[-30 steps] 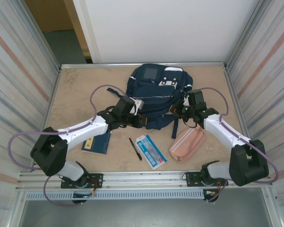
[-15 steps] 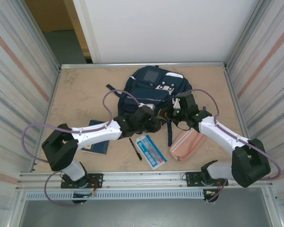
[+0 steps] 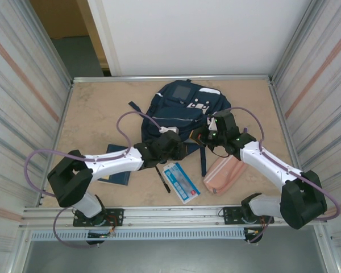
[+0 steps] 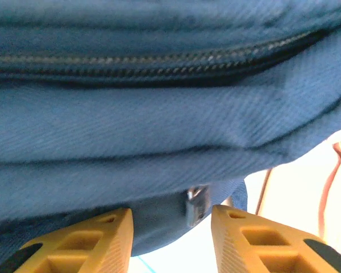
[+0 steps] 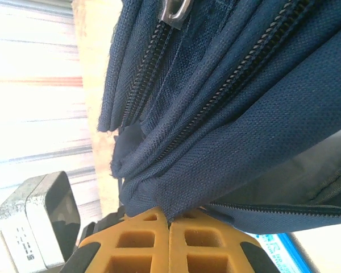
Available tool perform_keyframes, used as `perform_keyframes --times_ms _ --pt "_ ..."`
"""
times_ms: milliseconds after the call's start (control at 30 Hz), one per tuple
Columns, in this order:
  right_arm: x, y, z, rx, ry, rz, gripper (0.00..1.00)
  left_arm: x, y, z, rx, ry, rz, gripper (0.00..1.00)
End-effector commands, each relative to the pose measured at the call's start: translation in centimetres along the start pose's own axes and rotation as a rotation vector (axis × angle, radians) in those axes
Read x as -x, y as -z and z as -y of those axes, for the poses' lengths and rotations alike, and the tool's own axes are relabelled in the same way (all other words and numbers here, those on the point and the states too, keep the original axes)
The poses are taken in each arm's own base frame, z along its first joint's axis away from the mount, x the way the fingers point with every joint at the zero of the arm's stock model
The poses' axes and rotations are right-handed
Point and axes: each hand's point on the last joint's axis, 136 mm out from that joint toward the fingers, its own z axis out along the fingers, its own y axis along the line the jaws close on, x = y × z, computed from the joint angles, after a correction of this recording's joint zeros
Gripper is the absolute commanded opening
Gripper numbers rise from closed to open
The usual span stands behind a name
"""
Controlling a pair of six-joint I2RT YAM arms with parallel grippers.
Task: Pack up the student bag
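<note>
Two ribbed yellow fingers of the right gripper point(image 5: 169, 220), bottom centre, pinch the student bag point(image 5: 244, 114), woven navy cloth; left gripper point(image 4: 171, 224) gapes under a blurred zip.

The top external camera sits above and behind the arm bases, facing down and toward the far wall, far enough back to take in the whole desk point(image 3: 96, 108). The left wrist camera looks past the left fingers point(image 4: 85, 242) from right up against the student bag point(image 4: 159, 131), seeing its fabric and a zipper close up. The right wrist camera, rolled sideways, sits just as close behind the right fingers point(image 5: 131, 244). All three views share the bag's near edge.
</note>
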Motion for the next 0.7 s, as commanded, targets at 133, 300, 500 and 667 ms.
perform_keyframes --times_ms 133,300,500,667 --pt "0.3 1.6 -5.2 0.140 0.064 0.018 0.00 2.7 0.5 4.5 -0.173 -0.175 0.039 0.28" --pt "0.1 1.5 -4.8 0.128 0.060 0.015 0.00 3.5 0.6 3.3 -0.140 -0.162 0.058 0.08" --pt "0.5 1.7 -2.8 0.036 0.095 0.044 0.00 2.9 1.2 0.8 -0.063 -0.150 0.058 0.00" --pt "1.6 2.3 -0.8 -0.044 0.121 0.079 0.00 2.2 2.3 -1.6 -0.029 -0.173 0.047 0.00"
